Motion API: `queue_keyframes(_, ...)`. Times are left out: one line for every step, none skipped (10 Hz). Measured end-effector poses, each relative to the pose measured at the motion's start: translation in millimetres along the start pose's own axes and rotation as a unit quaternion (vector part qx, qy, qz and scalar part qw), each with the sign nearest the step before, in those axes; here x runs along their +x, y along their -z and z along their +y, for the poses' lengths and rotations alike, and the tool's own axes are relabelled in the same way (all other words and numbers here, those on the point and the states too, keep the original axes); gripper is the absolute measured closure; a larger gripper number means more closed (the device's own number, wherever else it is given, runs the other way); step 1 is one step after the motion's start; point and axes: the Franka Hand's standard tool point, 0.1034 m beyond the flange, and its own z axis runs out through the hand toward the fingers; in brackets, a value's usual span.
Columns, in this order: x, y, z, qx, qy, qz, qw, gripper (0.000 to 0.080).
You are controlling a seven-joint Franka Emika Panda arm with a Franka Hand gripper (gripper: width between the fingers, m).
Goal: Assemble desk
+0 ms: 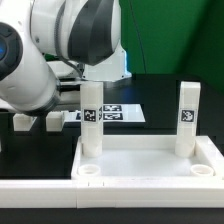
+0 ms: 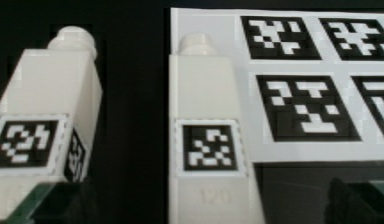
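The desk top (image 1: 150, 172), a white tray with a raised rim, lies at the front of the exterior view. Two white legs stand upright in its far corners, one on the left (image 1: 91, 120) and one on the right (image 1: 187, 118). Two loose legs (image 1: 22, 122) (image 1: 52, 121) lie on the black table under the arm. In the wrist view these legs lie side by side, one off to the side (image 2: 61, 110) and one in the middle (image 2: 215, 120), both tagged. My gripper (image 2: 210, 200) is open, with a dark finger (image 2: 340, 195) on each side of the middle leg's end, apart from it.
The marker board (image 1: 112, 114) lies flat behind the desk top, and in the wrist view (image 2: 322, 90) it sits right beside the middle leg. The robot arm (image 1: 60, 45) fills the upper left of the exterior view.
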Motion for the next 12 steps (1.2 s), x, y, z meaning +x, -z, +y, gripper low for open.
queue_keyframes(0.9, -4.7, 3.4, 0.002, -0.003, -0.005, 1.0, 0.0151)
queue_keyframes(-0.1, -6.5, 6.8, 0.004, -0.008, -0.007, 1.0, 0.0151)
queue_keyframes(-0.6, -7.6, 8.4, 0.005, -0.011, -0.009, 1.0, 0.0151)
queue_keyframes(-0.3, -7.2, 7.2, 0.003, -0.011, -0.009, 1.0, 0.0151)
queue_keyframes(1.3, -4.5, 5.6, 0.001, -0.01, -0.007, 1.0, 0.0151)
queue_keyframes(4.7, -0.6, 4.1, -0.001, -0.012, -0.003, 1.0, 0.0151)
queue_keyframes(6.0, 1.1, 2.1, -0.003, -0.01, -0.002, 1.0, 0.0151)
queue_keyframes(6.8, 2.8, 0.6, -0.005, -0.009, 0.0, 1.0, 0.0151)
queue_keyframes(7.0, 3.3, 0.8, -0.005, -0.009, 0.001, 1.0, 0.0151)
queue_keyframes(7.9, 2.9, 0.7, -0.005, -0.009, 0.001, 1.0, 0.0151)
queue_keyframes(8.9, 1.9, -1.3, -0.006, -0.008, 0.0, 1.0, 0.0151)
queue_keyframes(9.7, 1.3, -4.1, -0.008, -0.008, -0.001, 1.0, 0.0151)
